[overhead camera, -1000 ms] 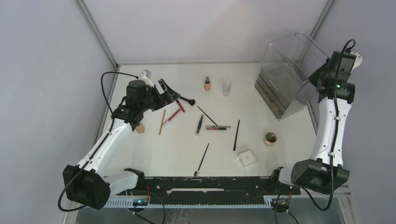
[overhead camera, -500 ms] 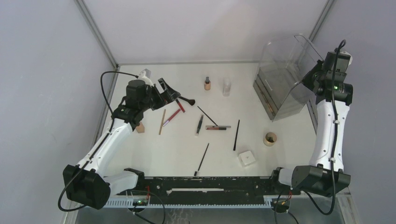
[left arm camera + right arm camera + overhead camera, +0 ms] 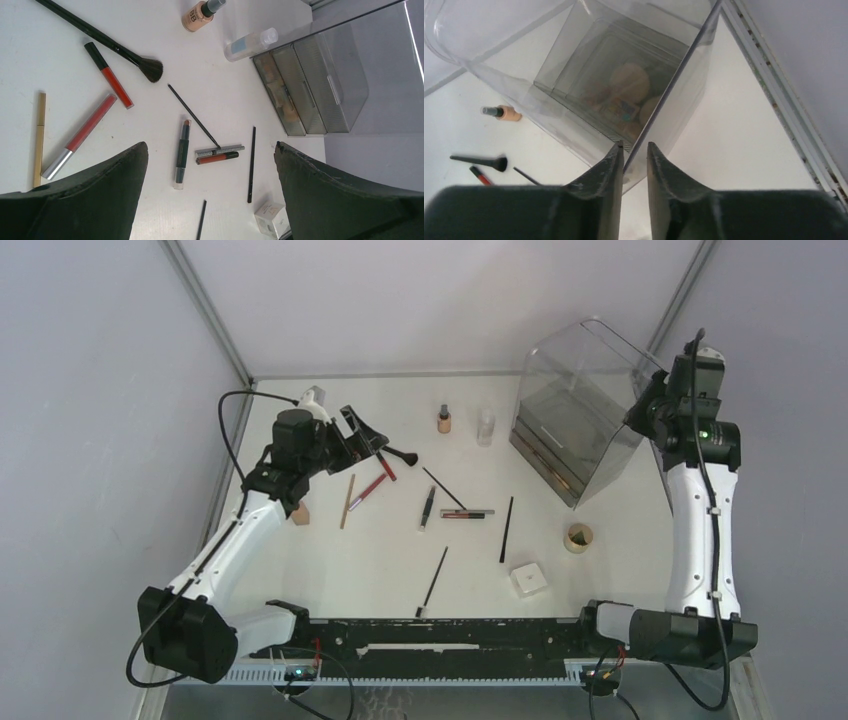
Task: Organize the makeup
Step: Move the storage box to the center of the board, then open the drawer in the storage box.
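From above, your left gripper (image 3: 362, 433) hovers with jaws wide apart over the makeup scattered on the tabletop (image 3: 330, 570), likely poised to pick. Your right gripper (image 3: 640, 412) sits at the right edge of the clear bin (image 3: 570, 380). The left wrist view shows a black brush (image 3: 100, 37), a red lip gloss (image 3: 112, 80) and a BB bottle (image 3: 197, 12) lying loose below, nothing held. The right wrist view shows jaws narrowly apart astride the bin's wall; you cannot tell whether they pinch it. Tan puffs (image 3: 631, 82) lie inside, and that wall stands between them and the jaws.

The makeup (image 3: 428, 508) lies spread on the table (image 3: 370, 570), left of the bin (image 3: 575, 405).
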`<state>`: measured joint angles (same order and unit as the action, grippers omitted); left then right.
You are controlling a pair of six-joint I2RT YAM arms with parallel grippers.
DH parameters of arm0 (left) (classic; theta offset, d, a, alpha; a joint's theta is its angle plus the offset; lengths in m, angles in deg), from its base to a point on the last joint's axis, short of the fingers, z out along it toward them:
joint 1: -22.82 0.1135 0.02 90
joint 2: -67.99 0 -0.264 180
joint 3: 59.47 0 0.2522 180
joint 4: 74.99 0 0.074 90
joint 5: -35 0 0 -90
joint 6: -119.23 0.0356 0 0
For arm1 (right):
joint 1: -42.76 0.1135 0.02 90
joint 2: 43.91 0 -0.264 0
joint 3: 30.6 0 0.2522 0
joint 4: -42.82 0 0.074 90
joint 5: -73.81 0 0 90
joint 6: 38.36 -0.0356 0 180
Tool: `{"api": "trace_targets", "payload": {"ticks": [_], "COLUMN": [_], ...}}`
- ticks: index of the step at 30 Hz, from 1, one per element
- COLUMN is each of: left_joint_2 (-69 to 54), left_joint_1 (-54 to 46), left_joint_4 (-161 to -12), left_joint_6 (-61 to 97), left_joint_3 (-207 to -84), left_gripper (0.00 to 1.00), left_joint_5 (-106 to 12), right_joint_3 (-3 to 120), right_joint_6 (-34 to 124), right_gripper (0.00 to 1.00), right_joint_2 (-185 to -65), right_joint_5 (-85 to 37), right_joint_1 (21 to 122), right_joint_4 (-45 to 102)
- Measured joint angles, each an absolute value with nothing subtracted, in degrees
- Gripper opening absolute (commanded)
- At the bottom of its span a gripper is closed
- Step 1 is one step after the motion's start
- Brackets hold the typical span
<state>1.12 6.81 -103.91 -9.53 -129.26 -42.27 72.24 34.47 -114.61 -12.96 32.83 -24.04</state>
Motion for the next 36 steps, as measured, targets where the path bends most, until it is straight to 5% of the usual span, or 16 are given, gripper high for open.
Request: {"api": "trace_targets", "payload": {"ticks": [3,14,24,36], "left_joint_2": [0.44,0.05,-11.62,-48.10], "left_joint_1": [6.81,6.81,-7.11,-17.71], "left_joint_4": [-103.45,-103.43,-96.35,-69.79], "left_joint_6": [-9.84,-9.84,-13.09,-34.12], "left_joint_3": [-129.26,-129.26,-132.04,-151.43], "left_gripper": [1.00,1.00,1.00,0.65], "left_joint_5": [-41.68,-41.31,-39.61,-33.42], "right_joint_3": [72.29,67.15,59.28,65.29], "right_joint_6": [35.85,41.62,42.82,40.99], "right_gripper": [0.55,0.43,0.43,0.41], "right_joint_2": [-114.26,-103.03,-115.81,-99.14], "right_joint_5": [-10.52,-4.18,2.73,1.20], "right_joint_1": [36.61,60.50,69.09,59.80], "right_joint_4": [-24.98,-17.24,-18.36,-19.12]}}
